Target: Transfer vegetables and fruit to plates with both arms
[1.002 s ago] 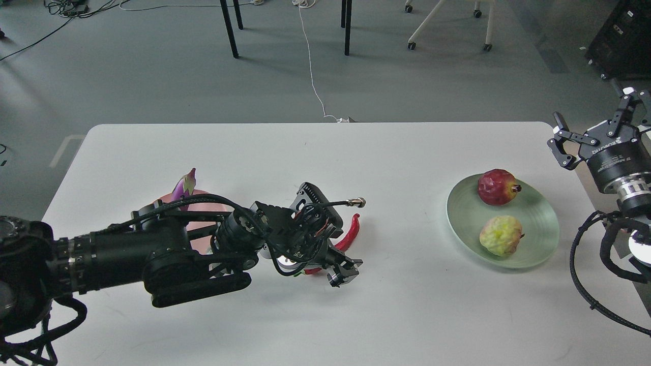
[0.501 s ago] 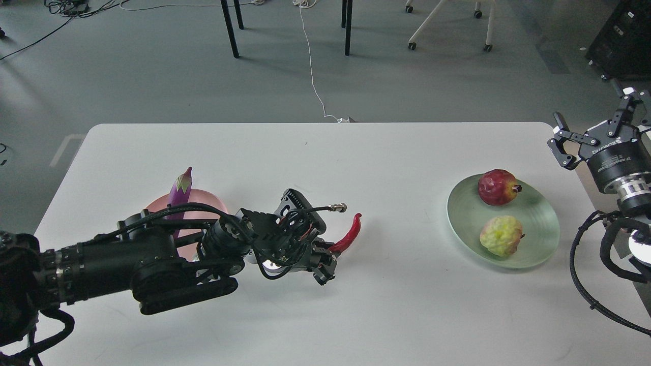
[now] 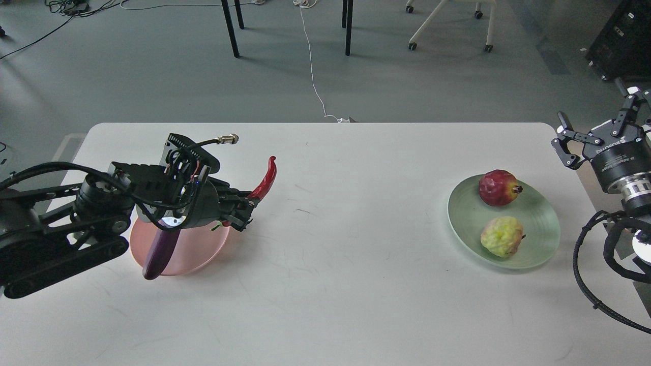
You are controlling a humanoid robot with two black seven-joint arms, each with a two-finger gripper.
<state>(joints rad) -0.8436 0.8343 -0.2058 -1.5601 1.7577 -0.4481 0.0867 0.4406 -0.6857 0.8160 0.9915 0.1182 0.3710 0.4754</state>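
Observation:
My left gripper [image 3: 244,208] is shut on the red chili pepper [image 3: 264,182] and holds it in the air just right of the pink plate [image 3: 198,249]. The purple eggplant [image 3: 160,254] lies on the pink plate, its cap end hidden under my left arm. The dark red fruit [image 3: 498,187] and the yellow-green fruit [image 3: 501,236] lie on the mint green plate [image 3: 539,223] at the right. My right gripper [image 3: 597,134] is open and empty, raised beyond the table's right edge.
The white table [image 3: 356,284] carries both plates. Table legs, a chair on castors and a white cable stand on the floor behind the far edge. My right arm's looped cable [image 3: 590,274] hangs at the right edge.
My left gripper has lifted the chili off the table and carried it left and up to the pink plate's right rim. The right arm has barely moved.

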